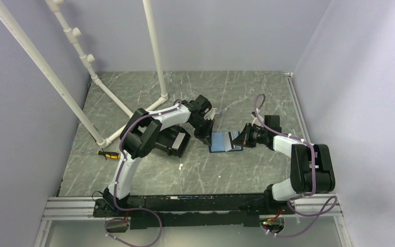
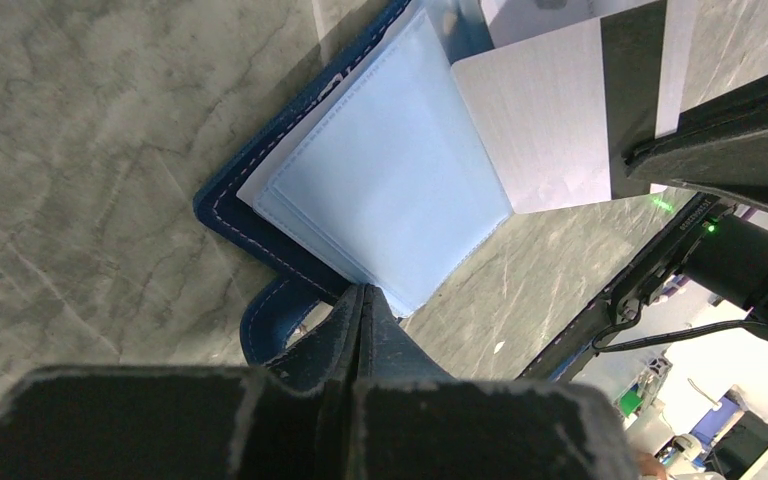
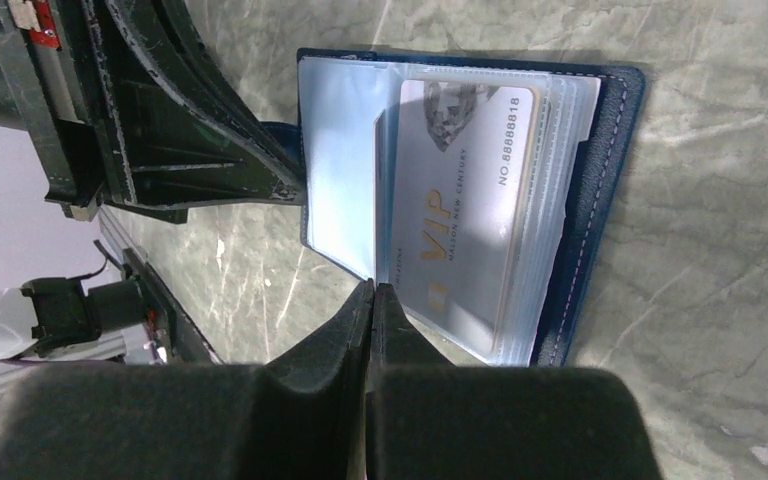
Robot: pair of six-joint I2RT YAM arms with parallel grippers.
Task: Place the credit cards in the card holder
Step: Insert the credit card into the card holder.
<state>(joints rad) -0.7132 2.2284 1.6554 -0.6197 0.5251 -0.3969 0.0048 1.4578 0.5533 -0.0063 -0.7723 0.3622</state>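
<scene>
At table (image 1: pixel 236 170) centre, the open card holder (image 1: pixel 224 142) is flanked by pressed-together pincers: left gripper (image 1: pixel 209 139) at nine o'clock, right gripper (image 1: pixel 243 140) at three.

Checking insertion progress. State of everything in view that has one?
holder: open, on table.
card: held by right gripper, not yet seated in a sleeve.
left gripper: shut on holder's light-blue flap.
right gripper: shut on card edge, maybe the sleeve too.
screwdriver: lying on table, untouched.
</scene>
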